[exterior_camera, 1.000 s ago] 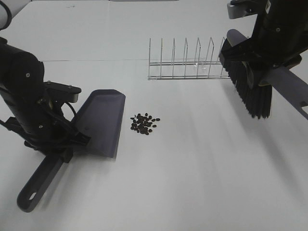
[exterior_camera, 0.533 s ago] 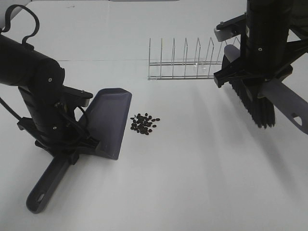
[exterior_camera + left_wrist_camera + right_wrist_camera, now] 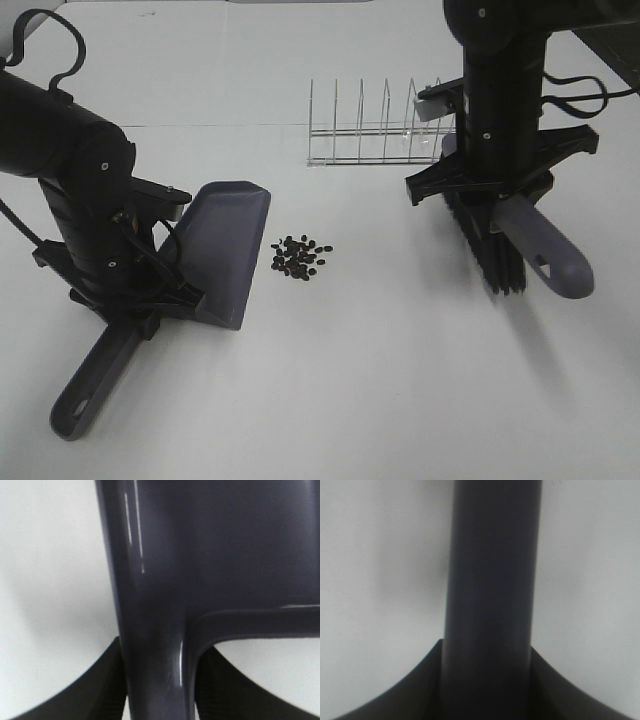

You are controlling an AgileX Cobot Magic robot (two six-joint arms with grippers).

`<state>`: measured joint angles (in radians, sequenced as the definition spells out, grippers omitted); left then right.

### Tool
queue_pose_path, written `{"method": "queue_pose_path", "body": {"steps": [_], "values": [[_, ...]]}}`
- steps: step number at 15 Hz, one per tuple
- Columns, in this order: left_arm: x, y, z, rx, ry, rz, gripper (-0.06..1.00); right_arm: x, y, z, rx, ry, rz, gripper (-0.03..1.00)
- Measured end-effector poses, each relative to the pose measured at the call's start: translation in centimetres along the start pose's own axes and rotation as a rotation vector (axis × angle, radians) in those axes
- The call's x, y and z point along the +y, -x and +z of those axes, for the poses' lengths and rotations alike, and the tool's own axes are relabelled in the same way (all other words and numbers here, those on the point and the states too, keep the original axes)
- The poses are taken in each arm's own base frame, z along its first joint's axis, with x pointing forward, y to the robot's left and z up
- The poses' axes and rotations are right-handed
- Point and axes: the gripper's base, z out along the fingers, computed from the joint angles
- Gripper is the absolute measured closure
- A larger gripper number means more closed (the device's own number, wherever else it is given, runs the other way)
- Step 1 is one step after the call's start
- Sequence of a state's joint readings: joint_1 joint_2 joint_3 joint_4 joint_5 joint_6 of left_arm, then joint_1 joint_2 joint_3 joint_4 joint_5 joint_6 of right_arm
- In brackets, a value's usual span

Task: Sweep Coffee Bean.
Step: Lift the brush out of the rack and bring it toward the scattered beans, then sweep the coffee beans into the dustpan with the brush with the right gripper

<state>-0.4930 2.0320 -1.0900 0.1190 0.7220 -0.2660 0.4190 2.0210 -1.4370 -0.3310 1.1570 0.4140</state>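
The coffee bean point(image 3: 300, 257) pile, 1 cluster at the middle of the counter point(image 3: 400, 400), lies just beside the dustpan point(image 3: 228, 250) lip. The left gripper point(image 3: 135, 300) clamps the dustpan handle. The right gripper point(image 3: 497, 195) clamps the brush point(image 3: 492, 255), well apart toward the right edge. Judged sweep direction: leftward.

The dustpan point(image 3: 160, 570) is smooth moulded plastic, glossy, with streak highlights along its handle. The brush point(image 3: 545, 255) has a smooth plastic handle, satin to matt; its bristles point(image 3: 492, 262) are black, fibrous, matt. The rack point(image 3: 370, 135) is thin bright metal wire. The coffee bean point(image 3: 298, 257) pile is dark, dull. The tabletop point(image 3: 380, 380) is white, smooth, matt.
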Motion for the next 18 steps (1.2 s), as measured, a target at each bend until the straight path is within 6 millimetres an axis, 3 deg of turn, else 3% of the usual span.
{"method": "queue_pose_path", "body": {"steps": [5,6,10,14,18], "values": [[0.0,0.0,0.0,-0.005,0.004,0.004,0.62,6.5,1.2,1.7,0.024,0.063,-0.066,0.7],[0.1,0.1,0.0,-0.007,0.008,0.009,0.62,9.0,2.0,1.8,0.041,0.142,-0.052,0.7],[0.1,0.1,0.0,-0.012,0.01,0.012,0.62,13.8,3.2,2.5,0.088,0.326,-0.047,0.7],[0.1,0.1,0.0,-0.014,0.011,0.015,0.62,16.1,4.8,0.0,0.034,0.582,0.007,0.7],[0.1,0.1,0.0,-0.014,0.011,0.015,0.62,16.5,5.7,-2.4,-0.009,0.684,0.004,0.7]]}}
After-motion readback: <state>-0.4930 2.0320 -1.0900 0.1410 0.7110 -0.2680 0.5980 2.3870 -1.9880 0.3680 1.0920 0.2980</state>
